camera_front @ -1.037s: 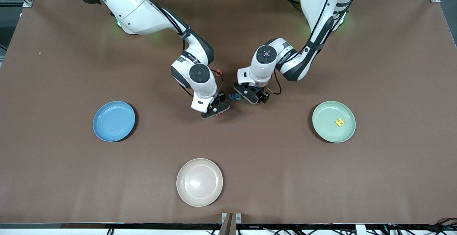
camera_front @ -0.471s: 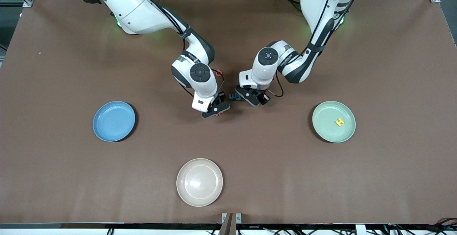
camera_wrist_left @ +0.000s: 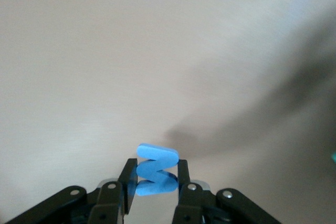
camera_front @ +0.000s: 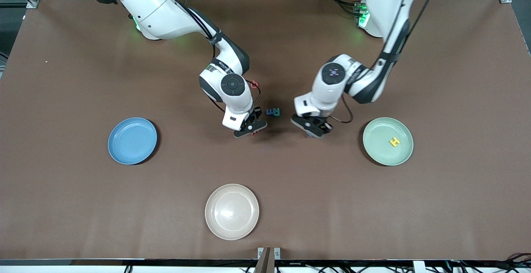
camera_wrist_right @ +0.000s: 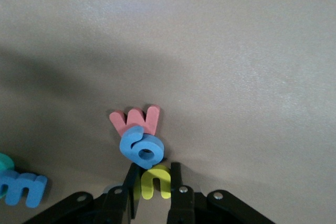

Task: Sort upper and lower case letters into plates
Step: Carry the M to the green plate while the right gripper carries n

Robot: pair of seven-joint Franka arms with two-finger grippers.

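You have the sky blue plate point(camera_front: 132, 140) toward the right arm's end of the table, with nothing on it. The cream plate point(camera_front: 232, 211) sits nearest the front camera.

The right gripper point(camera_front: 249, 128) is low over the table at the letter cluster. In its wrist view the fingers point(camera_wrist_right: 131, 183) straddle a yellow letter point(camera_wrist_right: 153, 180); you cannot tell whether they press it. A blue letter point(camera_wrist_right: 139, 147) and a red W point(camera_wrist_right: 136, 119) lie touching just beside it. A blue m point(camera_front: 274, 111) and a teal letter point(camera_front: 268, 111) lie together between the 2 grippers. A red letter point(camera_front: 254, 84) lies farther from the front camera, beside the right wrist.

The left gripper point(camera_front: 312, 129) is over bare table, its fingers point(camera_wrist_left: 127, 179) closed on a blue zigzag letter point(camera_wrist_left: 155, 170).

The mint green plate point(camera_front: 388, 141) holds 1 yellow H point(camera_front: 394, 141).
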